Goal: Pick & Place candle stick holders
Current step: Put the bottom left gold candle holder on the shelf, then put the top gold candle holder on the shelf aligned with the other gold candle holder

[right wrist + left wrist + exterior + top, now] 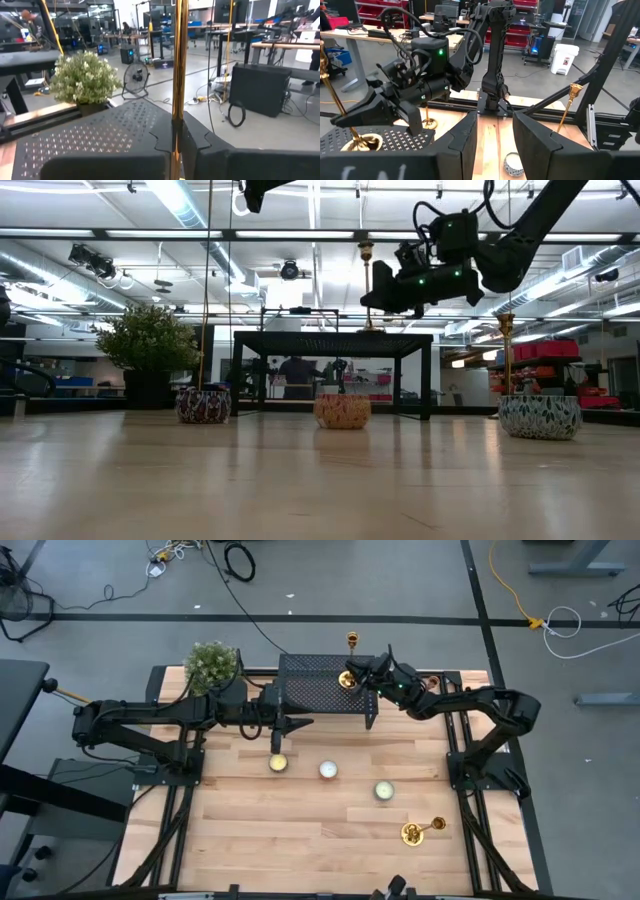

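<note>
One gold candle stick holder (350,660) stands upright on the black perforated stand (310,690) at the far middle of the table. My right gripper (358,677) is shut on its thin stem (366,280). A second holder (427,683) stands on the table to the right of the stand, by my right arm. A third (418,830) stands on its round base near the table's near right corner and also shows in the left wrist view (568,107). My left gripper (495,145) is open and empty, over the table just in front of the stand (278,735). My right gripper pinches the holder's stem in its lower half (177,112) between its two fingers. The fingers come from the table's right, slanting slightly down, and lie across the stem. The holder is upright, and its round base (360,142) is on the stand's perforated top.
Three small patterned bowls (278,763), (328,770), (384,790) stand in a row on the wooden table in front of the stand. A potted plant (212,665) stands at the far left corner. Bare wood lies toward the near edge.
</note>
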Controlling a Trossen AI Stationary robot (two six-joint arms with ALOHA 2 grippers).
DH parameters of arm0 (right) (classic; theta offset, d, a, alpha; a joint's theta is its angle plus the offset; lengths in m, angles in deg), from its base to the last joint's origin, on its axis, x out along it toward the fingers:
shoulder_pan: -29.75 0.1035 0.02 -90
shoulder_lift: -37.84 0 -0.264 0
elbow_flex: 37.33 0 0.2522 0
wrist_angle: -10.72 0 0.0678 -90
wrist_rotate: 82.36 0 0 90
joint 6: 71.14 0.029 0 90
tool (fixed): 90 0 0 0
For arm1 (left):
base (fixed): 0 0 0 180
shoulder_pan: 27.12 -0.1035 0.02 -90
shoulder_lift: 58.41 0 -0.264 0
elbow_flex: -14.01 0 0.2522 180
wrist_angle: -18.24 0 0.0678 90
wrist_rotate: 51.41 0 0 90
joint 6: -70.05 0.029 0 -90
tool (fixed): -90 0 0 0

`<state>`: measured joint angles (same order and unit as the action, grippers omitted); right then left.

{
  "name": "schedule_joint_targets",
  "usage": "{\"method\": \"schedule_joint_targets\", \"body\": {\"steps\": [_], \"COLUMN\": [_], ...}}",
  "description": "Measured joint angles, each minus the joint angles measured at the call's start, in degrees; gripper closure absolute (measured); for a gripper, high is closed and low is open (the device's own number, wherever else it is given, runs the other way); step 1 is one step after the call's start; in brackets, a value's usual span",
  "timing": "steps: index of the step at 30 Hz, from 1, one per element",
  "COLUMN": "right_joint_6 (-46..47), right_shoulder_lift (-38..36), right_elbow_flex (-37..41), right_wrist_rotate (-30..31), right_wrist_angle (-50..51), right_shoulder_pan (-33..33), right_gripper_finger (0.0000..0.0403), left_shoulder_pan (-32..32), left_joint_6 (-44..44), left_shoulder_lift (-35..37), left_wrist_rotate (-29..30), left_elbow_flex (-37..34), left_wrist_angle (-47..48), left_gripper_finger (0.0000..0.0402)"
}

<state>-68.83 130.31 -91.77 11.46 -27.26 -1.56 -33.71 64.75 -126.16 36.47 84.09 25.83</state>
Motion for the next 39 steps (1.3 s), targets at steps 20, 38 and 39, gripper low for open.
{"method": "schedule_joint_targets", "body": {"steps": [20,38,39], "right_joint_6": [-1.3,-1.3,-1.3], "right_shoulder_lift": [1.8,-2.3,-3.2], "right_elbow_flex": [-0.1,-0.1,-0.1], "right_wrist_rotate": [-0.3,1.1,1.1], "right_wrist_angle": [-0.1,0.5,1.3], "right_shoulder_pan": [0.0,0.0,0.0], "right_gripper_finger": [0.0365,0.0203,0.0200], "left_shoulder_pan": [0.0,0.0,0.0], "left_joint_6": [0.0,0.0,0.0], "left_shoulder_lift": [0.0,0.0,0.0], "left_wrist_rotate": [0.0,0.0,0.0], "left_elbow_flex": [0.0,0.0,0.0], "left_wrist_angle": [0.0,0.0,0.0], "left_gripper_finger": [0.0273,0.0273,0.0273]}}
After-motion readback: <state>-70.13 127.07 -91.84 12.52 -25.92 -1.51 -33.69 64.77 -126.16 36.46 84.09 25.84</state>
